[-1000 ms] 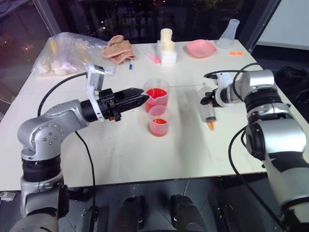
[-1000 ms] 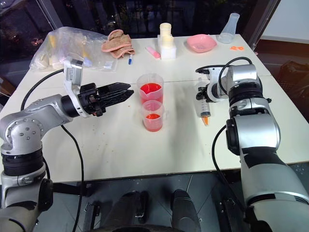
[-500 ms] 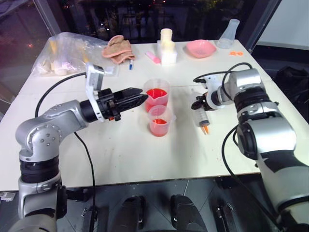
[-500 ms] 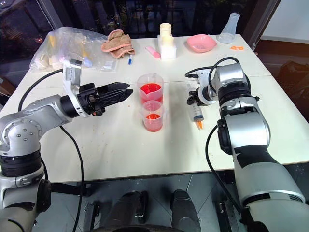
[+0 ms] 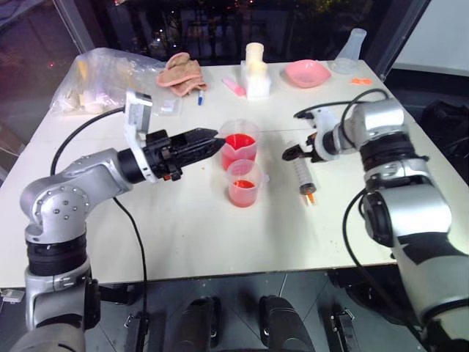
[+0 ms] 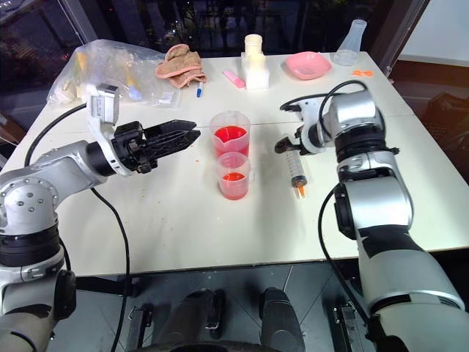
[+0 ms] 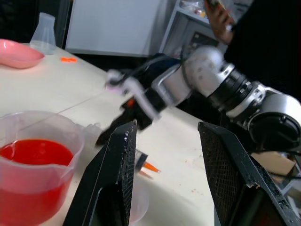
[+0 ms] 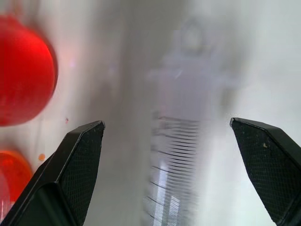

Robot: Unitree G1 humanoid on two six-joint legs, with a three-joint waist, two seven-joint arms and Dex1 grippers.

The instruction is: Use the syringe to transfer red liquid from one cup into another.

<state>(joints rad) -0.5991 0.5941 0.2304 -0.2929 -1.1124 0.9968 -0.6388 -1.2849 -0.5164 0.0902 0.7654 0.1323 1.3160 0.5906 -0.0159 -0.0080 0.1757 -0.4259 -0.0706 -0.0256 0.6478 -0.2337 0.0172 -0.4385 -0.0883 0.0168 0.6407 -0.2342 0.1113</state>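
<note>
The syringe (image 5: 302, 176) lies flat on the table, its orange tip (image 5: 309, 196) pointing toward the front edge. My right gripper (image 5: 294, 152) hovers just above its plunger end, open, with the marked barrel (image 8: 175, 155) below the gap between the fingers. The larger spouted beaker (image 5: 238, 144) holds red liquid (image 5: 237, 141). The smaller cup (image 5: 243, 183) stands right in front of it with some red liquid at the bottom. My left gripper (image 5: 218, 142) is open and holds nothing, its tips close to the beaker's left side.
At the table's back are a plastic bag (image 5: 110, 77), a crumpled cloth (image 5: 179, 72), a white bottle on a block (image 5: 254, 70), a pink dish (image 5: 305, 72) and a clear flask (image 5: 350, 51). A person (image 7: 263, 33) stands beyond the table's right side.
My right gripper opened and let go of the syringe, which now lies on the table, and the gripper lifted a little. The left arm stayed put.
</note>
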